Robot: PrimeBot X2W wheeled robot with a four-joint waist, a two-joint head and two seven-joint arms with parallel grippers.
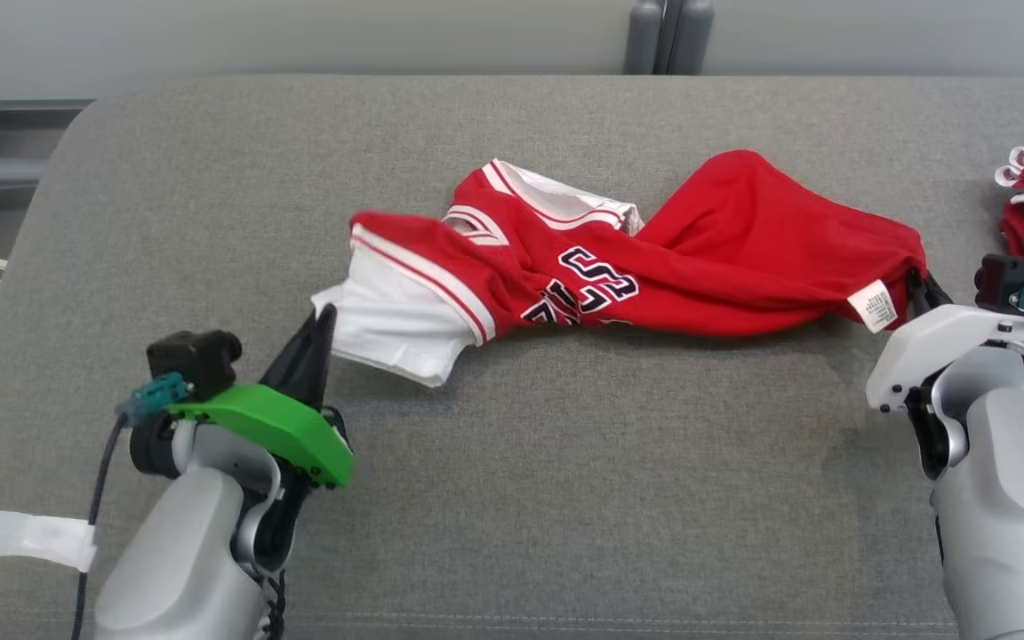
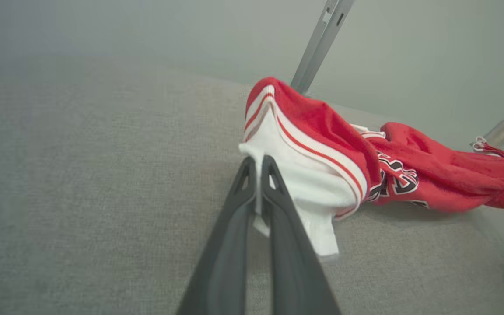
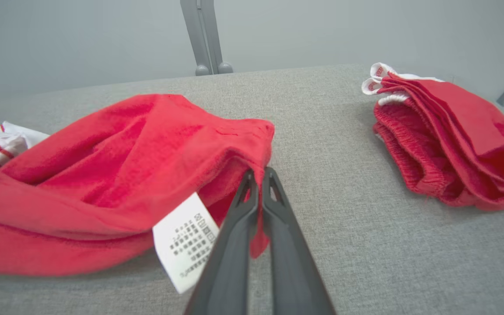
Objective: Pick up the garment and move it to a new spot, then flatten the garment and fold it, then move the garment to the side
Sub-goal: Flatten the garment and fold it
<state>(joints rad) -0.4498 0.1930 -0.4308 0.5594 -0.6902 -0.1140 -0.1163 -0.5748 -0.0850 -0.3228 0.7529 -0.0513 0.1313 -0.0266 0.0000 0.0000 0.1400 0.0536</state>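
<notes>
Left end effector (image 2: 258, 164) gripped the white edge of the basketball jersey (image 1: 708, 249) at centre-left; right end effector (image 3: 259, 175) pinched its red hem beside the care label (image 3: 186, 243). Creased number possibly 23.

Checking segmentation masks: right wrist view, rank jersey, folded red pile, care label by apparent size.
1. red jersey, cut off at the left edge.
2. folded red pile, cut off at the right.
3. white care label, smallest though nearest.
</notes>
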